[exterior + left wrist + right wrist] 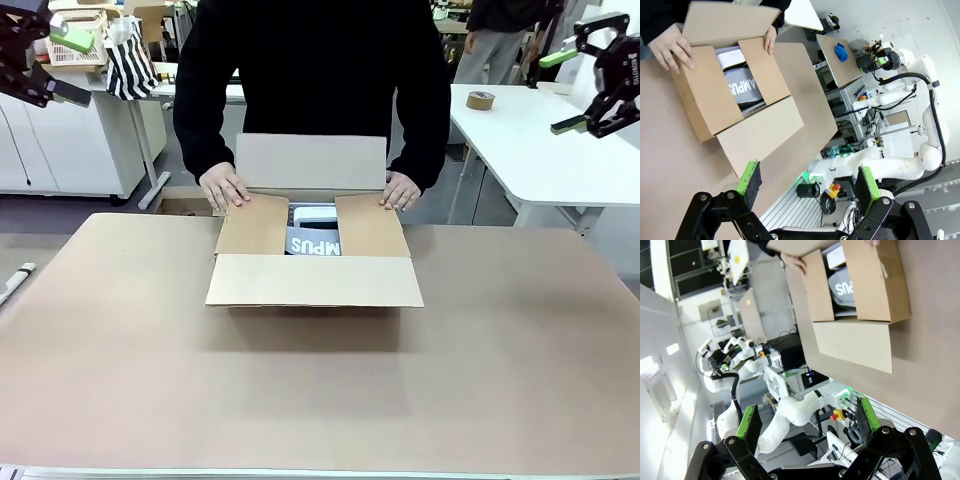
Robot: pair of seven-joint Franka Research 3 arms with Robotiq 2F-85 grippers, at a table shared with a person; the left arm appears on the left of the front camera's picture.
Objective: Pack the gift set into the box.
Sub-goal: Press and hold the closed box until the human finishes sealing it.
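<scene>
The box (pixel 315 282) sits on the desk (pixel 120 360) with the gift set (pixel 315 240) inside it, its dark lettered band visible between the two side flaps. The box's near flap hangs outward and its far flap stands up. A person behind the box rests one hand (pixel 225 188) on one side flap and the other hand (pixel 402 190) on the opposite one. The left gripper (pixel 72 68) and right gripper (pixel 563 92) hang high, well apart from the box, both spread wide and empty.
</scene>
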